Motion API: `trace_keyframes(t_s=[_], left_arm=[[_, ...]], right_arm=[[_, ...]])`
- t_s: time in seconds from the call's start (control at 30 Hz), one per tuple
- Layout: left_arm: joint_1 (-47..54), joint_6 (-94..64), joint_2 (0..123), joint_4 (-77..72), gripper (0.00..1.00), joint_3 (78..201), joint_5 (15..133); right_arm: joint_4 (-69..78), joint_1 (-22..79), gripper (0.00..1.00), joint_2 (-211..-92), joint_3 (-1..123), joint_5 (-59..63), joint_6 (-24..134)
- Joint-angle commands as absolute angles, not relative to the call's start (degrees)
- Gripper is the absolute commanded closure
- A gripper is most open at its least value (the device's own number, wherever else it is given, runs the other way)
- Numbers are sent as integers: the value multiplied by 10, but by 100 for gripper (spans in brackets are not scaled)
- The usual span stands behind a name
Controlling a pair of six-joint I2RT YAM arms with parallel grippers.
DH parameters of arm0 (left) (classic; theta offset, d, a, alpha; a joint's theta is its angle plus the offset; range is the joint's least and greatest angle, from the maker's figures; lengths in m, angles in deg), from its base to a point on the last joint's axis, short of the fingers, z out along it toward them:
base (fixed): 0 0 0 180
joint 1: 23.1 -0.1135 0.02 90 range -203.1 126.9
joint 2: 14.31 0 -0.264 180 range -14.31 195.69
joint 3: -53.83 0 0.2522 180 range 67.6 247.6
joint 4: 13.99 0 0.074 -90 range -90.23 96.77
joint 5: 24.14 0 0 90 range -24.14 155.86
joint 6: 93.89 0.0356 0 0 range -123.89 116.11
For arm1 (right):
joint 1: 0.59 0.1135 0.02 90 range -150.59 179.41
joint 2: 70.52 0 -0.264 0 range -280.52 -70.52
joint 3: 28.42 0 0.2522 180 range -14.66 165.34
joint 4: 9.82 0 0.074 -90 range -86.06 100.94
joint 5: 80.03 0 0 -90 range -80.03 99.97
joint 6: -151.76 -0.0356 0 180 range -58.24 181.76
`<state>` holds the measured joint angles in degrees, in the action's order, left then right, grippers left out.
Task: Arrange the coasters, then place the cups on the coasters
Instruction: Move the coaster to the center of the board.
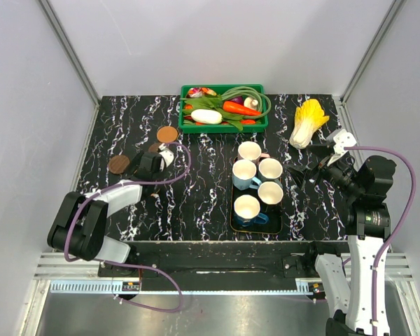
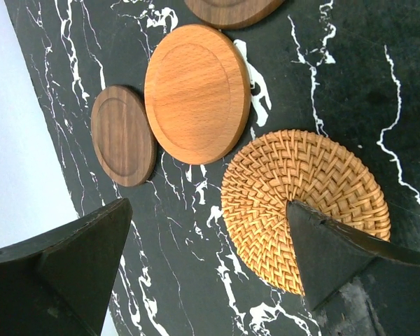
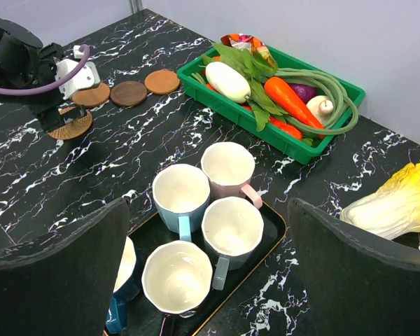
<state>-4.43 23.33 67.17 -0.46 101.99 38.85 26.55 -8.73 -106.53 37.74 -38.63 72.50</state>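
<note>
Left wrist view: we record the left gripper (image 2: 208, 210) spread wide and holding nothing, one finger over the middle and the other off to the left of a woven coaster (image 2: 294, 189) that lies flat on the black marbled table (image 2: 350, 63). One finger covers part of the woven rim, and we cannot tell whether it touches. Past the woven one lie an orange wooden coaster (image 2: 196, 93), a dark brown coaster (image 2: 123, 145) right against its edge, and a second dark coaster (image 2: 231, 8) cut off by the top of the frame. That makes four coasters seen, all grouped at the left rear of the table, well apart from the cups. Right wrist view: we note the right gripper (image 3: 210, 210) also wide and empty, hanging above the table and looking across at five cups (image 3: 231, 227). They stand upright and packed close together on a black tray (image 3: 274, 218) near the middle of the table, cream insides showing, with pink, pale blue and dark blue outsides among them. No cup sits on a coaster. Top view: a green crate (image 1: 224, 128) of vegetables stands at the back edge behind the tray, and a cabbage (image 1: 308, 122) lies to its right, near the right gripper
</note>
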Motion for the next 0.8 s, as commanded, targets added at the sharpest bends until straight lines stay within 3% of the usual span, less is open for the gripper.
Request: trace_keyframes(t_s=[0.0,0.4,0.77], left_arm=[[-60,204,652,-44,1,1009,387],[-89,190,565,-71,1,981,414],[-136,186,633,-61,1,1028,362]], right_arm=[[258,-86,0,-1066,381,-382,731],[258,-86,0,-1065,381,-382,731],[258,-86,0,-1065,381,-383,731]])
